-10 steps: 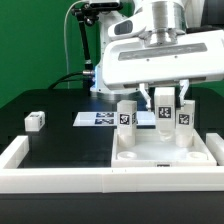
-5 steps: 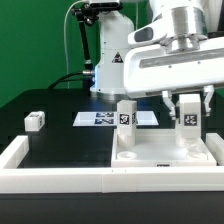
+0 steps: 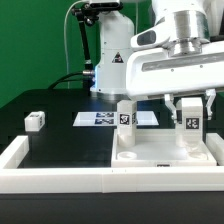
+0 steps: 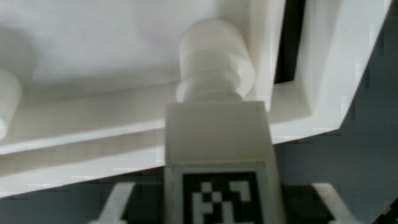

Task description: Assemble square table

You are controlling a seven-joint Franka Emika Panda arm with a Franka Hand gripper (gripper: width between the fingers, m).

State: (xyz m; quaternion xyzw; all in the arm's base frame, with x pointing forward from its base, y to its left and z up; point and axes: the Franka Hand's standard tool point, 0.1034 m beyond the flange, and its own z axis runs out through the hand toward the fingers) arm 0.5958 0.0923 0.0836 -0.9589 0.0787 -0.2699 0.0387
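The gripper (image 3: 189, 103), in the exterior view, has its jaws partly closed on the held leg (image 3: 188, 122), gripping it by the sides near its top. This leg stands upright, long axis vertical, tag facing the camera, at the near corner of the tabletop (image 3: 160, 157) on the exterior view's right. Its lower end reaches the panel, though we cannot tell whether it is seated. A second leg (image 3: 125, 114) stands upright at the far corner on the exterior view's left, well apart. A loose leg (image 3: 36, 121) lies on the black table (image 3: 60, 145), near the marker board (image 3: 100, 118). In the wrist view, the held leg (image 4: 217, 150) runs away from the camera, its tagged face near us and its rounded end pointing into the corner of the tabletop (image 4: 89, 60), just beside the raised rim. We judge the main risk to be a slight tilt, which could jam the end at its hole. Letting go before the leg seats could topple it, and turning it could drag the unclamped tabletop.
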